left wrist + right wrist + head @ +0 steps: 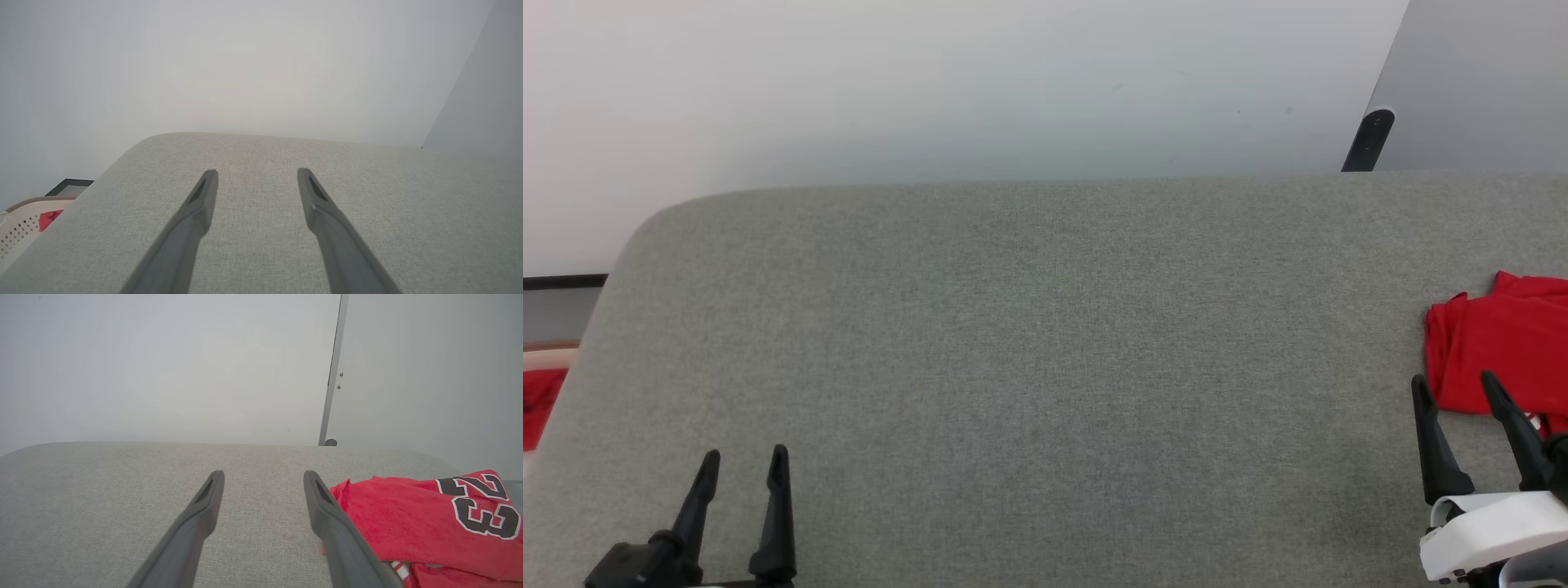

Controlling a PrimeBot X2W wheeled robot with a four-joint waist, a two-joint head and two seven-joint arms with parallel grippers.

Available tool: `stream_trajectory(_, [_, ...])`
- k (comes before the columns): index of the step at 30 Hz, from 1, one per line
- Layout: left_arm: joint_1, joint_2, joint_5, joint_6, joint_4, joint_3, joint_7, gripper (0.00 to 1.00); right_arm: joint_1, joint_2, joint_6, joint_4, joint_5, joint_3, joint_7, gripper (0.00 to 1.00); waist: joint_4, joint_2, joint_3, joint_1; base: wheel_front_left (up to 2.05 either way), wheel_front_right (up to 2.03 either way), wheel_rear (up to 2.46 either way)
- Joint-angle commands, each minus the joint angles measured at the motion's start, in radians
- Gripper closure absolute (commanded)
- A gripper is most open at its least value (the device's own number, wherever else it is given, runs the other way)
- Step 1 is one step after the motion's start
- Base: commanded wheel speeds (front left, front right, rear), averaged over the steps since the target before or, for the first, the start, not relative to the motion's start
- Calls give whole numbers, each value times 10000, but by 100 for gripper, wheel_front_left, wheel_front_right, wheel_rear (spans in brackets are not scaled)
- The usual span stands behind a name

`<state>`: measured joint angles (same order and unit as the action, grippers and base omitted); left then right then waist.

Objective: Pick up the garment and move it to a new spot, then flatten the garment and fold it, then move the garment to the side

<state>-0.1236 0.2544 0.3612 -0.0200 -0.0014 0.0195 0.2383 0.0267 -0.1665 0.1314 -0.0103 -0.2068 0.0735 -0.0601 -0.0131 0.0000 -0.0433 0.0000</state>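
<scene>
The grey fabric-covered counter [1029,343] spreads before me, with a pale wall behind it. The garment [1499,343] lies folded at the counter's far right edge. From my right wrist it shows as red cloth with the black, white-outlined 23 facing up [408,522] and a bit of red-and-white striped trim at its near side. My right end effector [1454,377] hovers with its jaws spread wide and empty, just beside the garment's left edge. I cannot tell whether its right finger touches the cloth. My left end effector [746,451] is low at the left, also spread and empty, over bare counter. Off the counter's left end is a pale perforated basket [20,222] holding red fabric [50,218].
</scene>
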Motion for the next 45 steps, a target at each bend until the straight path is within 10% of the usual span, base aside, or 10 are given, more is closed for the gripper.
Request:
stream_trajectory(1, [59, 39, 41, 52, 19, -4, 59, 0, 84, 42, -19, -26, 94, 17, -74, 0, 4, 0, 8, 0, 0, 0, 0])
stream_trajectory(28, [-19, 223, 7, 176, 82, -26, 105, 0, 29, 82, -19, -3, 201, -9, -55, 0, 47, 0, 51, 0, 0, 0, 0])
stream_trajectory(29, [-8, 175, 67, 183, 108, -37, 80, 100, -1, 68, 2, -68, 159, -32, -92, 100, 46, 0, 51, 0, 0, 0, 0])
stream_trajectory(45, [266, -422, 1934, -8, 864, -2, -539, 100, -76, 374, 0, -835, -1952, -2, 205, 100, 56, 0, 84, 0, 0, 0, 0])
